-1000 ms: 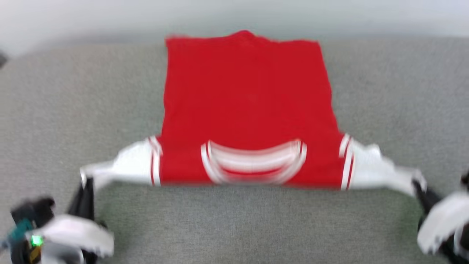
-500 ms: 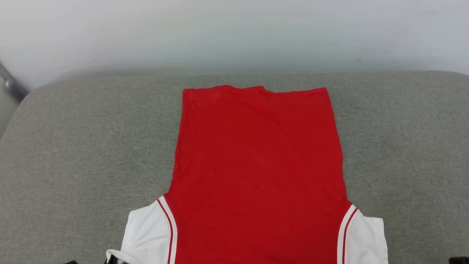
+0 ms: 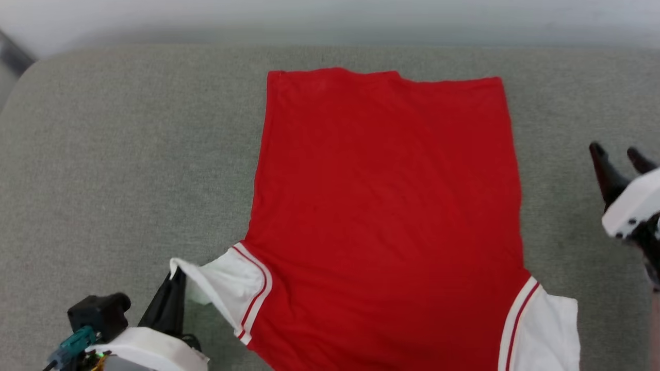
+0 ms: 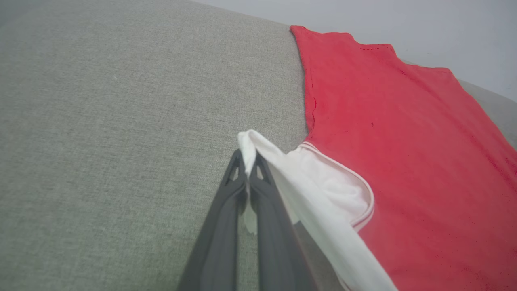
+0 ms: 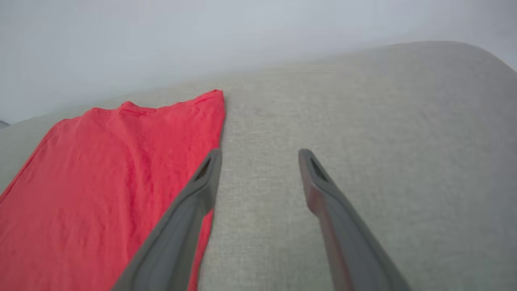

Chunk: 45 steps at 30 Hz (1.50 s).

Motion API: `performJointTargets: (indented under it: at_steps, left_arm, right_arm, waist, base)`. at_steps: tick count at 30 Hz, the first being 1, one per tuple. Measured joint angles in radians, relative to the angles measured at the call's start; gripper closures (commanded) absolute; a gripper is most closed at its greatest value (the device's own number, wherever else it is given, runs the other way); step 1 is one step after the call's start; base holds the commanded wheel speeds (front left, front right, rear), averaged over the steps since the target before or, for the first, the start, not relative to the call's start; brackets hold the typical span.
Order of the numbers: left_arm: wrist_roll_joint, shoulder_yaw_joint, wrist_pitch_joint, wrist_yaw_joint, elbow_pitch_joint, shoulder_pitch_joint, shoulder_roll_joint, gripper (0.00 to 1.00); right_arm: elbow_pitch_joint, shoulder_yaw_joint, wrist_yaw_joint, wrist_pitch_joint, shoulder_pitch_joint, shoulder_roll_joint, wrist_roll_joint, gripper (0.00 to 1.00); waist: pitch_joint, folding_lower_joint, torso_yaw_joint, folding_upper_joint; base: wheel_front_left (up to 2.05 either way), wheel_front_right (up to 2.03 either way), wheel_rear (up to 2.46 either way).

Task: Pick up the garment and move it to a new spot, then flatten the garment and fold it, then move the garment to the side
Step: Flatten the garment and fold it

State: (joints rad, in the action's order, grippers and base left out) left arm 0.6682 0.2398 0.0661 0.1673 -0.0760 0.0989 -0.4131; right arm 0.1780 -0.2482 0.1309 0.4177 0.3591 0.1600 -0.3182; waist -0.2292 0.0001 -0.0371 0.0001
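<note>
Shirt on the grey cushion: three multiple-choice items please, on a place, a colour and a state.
1. The right gripper is: A) beside the shirt, over the cushion; B) over its red body; C) at the neckline.
2. The sleeve in the left gripper is: A) black; B) white; C) blue.
3. The right gripper is: A) open, empty; B) shut on cloth; C) shut, empty.
Answers: 1 A, fingers over bare cushion; 2 B, white cloth pinched; 3 A, fingers apart, nothing between.

Matt cloth garment (image 3: pixel 386 206) on coarse woven upholstery (image 3: pixel 129 154)
</note>
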Motion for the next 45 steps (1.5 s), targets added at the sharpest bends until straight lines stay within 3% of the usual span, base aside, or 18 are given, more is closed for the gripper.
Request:
performJointTargets:
  at_steps: [4, 12, 15, 24, 25, 26, 27, 31, 37, 45]
  left_arm:
    - [-0.015, 0.024, 0.012, -0.027, -0.047, -0.077, 0.010, 1.00]
    - [-0.056, 0.067, 0.048, -0.061, -0.104, -0.190, 0.033, 1.00]
    - [-0.064, 0.086, 0.056, -0.071, -0.126, -0.214, 0.045, 1.00]
    - [-0.061, 0.110, 0.070, -0.089, -0.119, -0.232, 0.066, 1.00]
    - [-0.058, 0.110, 0.071, -0.090, -0.114, -0.232, 0.066, 1.00]
    - [-0.057, 0.110, 0.072, -0.090, -0.110, -0.232, 0.065, 1.00]
    - [-0.061, 0.110, 0.072, -0.090, -0.103, -0.233, 0.062, 1.00]
    - [-0.066, 0.110, 0.072, -0.090, -0.078, -0.240, 0.053, 1.00]
    - [-0.057, 0.104, 0.067, -0.077, -0.039, -0.217, 0.048, 1.00]
    - [-0.036, 0.083, 0.031, -0.034, 0.003, -0.133, 0.020, 1.00]
  right_arm:
    - [0.119, 0.001, 0.000, 0.072, 0.216, 0.045, 0.028, 0.00]
    - [0.300, 0.003, 0.000, 0.316, 0.531, 0.101, 0.131, 0.00]
    - [0.345, -0.024, 0.000, 0.416, 0.614, 0.102, 0.194, 0.00]
    - [0.383, -0.110, 0.000, 0.576, 0.692, 0.091, 0.269, 0.00]
    - [0.381, -0.118, 0.001, 0.595, 0.698, 0.090, 0.274, 0.59]
    - [0.378, -0.126, 0.001, 0.609, 0.703, 0.086, 0.275, 0.92]
    - [0.372, -0.129, 0.000, 0.617, 0.702, 0.082, 0.277, 1.00]
    - [0.351, -0.105, 0.000, 0.636, 0.688, 0.068, 0.272, 1.00]
    - [0.301, -0.001, 0.000, 0.617, 0.636, 0.108, 0.241, 1.00]
    - [0.132, 0.139, 0.000, 0.642, 0.470, 0.244, 0.157, 1.00]
  waist:
    - [-0.080, 0.0001, -0.038, 0.0000]
    - [-0.217, 0.0003, -0.153, 0.0000]
    - [-0.277, 0.0002, -0.202, 0.0000]
    - [-0.359, 0.0000, -0.253, 0.0000]
    - [-0.362, 0.0000, -0.254, 0.0000]
    - [-0.363, 0.0000, -0.254, 0.0000]
    - [-0.362, 0.0000, -0.253, 0.0000]
    - [-0.348, 0.0000, -0.247, -0.0001]
    - [-0.293, 0.0001, -0.228, 0.0000]
    - [-0.159, 0.0000, -0.177, 0.0000]
  base:
    - [0.00, 0.00, 0.00]
    - [0.00, 0.00, 0.00]
    - [0.00, 0.00, 0.00]
    - [0.00, 0.00, 0.00]
    - [0.00, 0.00, 0.00]
    - [0.00, 0.00, 0.00]
    - [0.00, 0.00, 0.00]
    - [0.00, 0.00, 0.00]
    - [0.00, 0.00, 0.00]
    - [0.00, 0.00, 0.00]
